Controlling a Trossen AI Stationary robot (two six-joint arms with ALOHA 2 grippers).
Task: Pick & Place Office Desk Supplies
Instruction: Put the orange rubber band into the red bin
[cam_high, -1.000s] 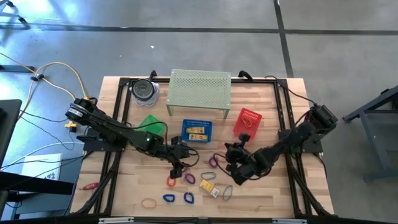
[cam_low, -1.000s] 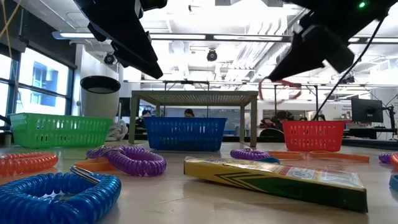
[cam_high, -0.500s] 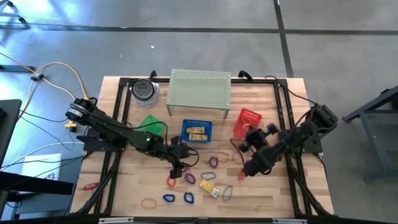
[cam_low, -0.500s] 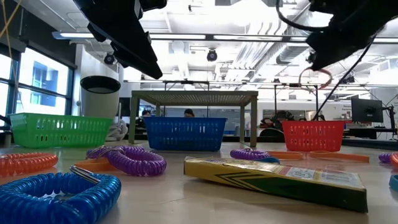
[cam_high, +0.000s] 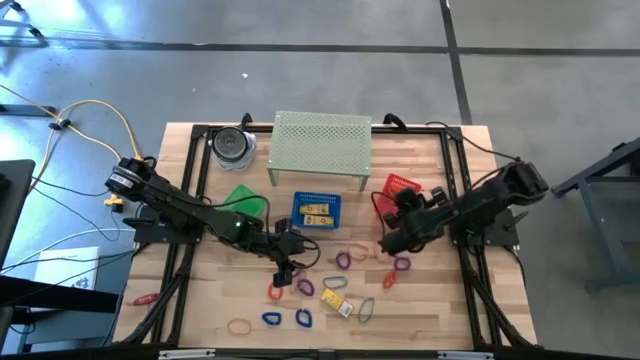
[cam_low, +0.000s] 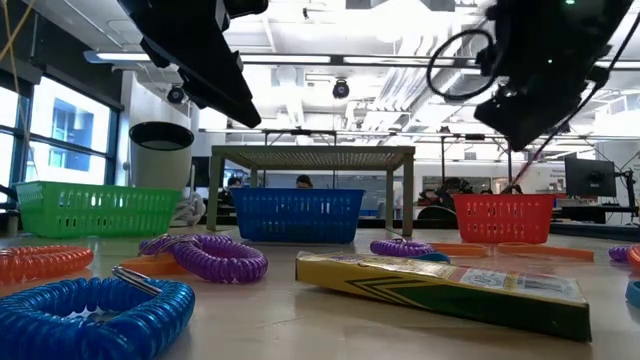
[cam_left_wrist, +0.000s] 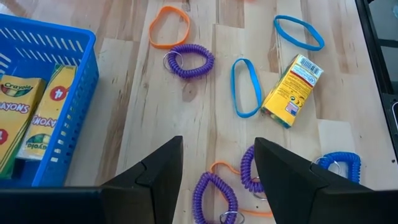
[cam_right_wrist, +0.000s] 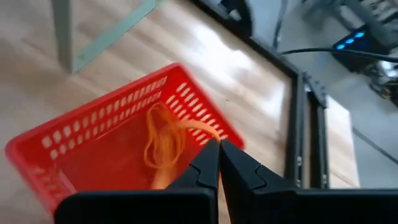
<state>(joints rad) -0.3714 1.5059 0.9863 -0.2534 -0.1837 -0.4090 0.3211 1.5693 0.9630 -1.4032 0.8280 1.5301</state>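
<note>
My right gripper (cam_right_wrist: 219, 144) is shut on a thin orange band (cam_right_wrist: 163, 142) above the red basket (cam_right_wrist: 93, 155), which stands at the table's right (cam_high: 400, 183). My left gripper (cam_left_wrist: 217, 180) hovers open mid-table (cam_high: 286, 270), above a purple coil loop (cam_left_wrist: 214, 196) and an orange band, touching nothing. More supplies lie flat on the wood: a purple coil (cam_left_wrist: 189, 61), blue bands (cam_left_wrist: 247, 87), an orange band (cam_left_wrist: 169, 26), a yellow crayon box (cam_left_wrist: 292, 90) and a blue coil (cam_left_wrist: 336, 165). My right gripper pinches one strand of the thin orange band (cam_right_wrist: 202, 132) between its shut fingertips. The fingers slant downward over the red basket. The rest of the band hangs slack below the tips as a loop inside the basket's outline; whether it rests on the basket floor I cannot tell.
A blue basket (cam_high: 316, 209) holding crayon boxes stands mid-table, a green basket (cam_high: 245, 203) to its left. A green mesh shelf (cam_high: 321, 145) and a round container (cam_high: 232, 145) stand at the far side. A black frame (cam_high: 462, 200) runs along the table's sides.
My right gripper, shut all the while, has carried the orange band from the loose supplies mid-table toward the far right, up to the red basket, and its wrist has rolled on the way. The band now hangs over the basket.
</note>
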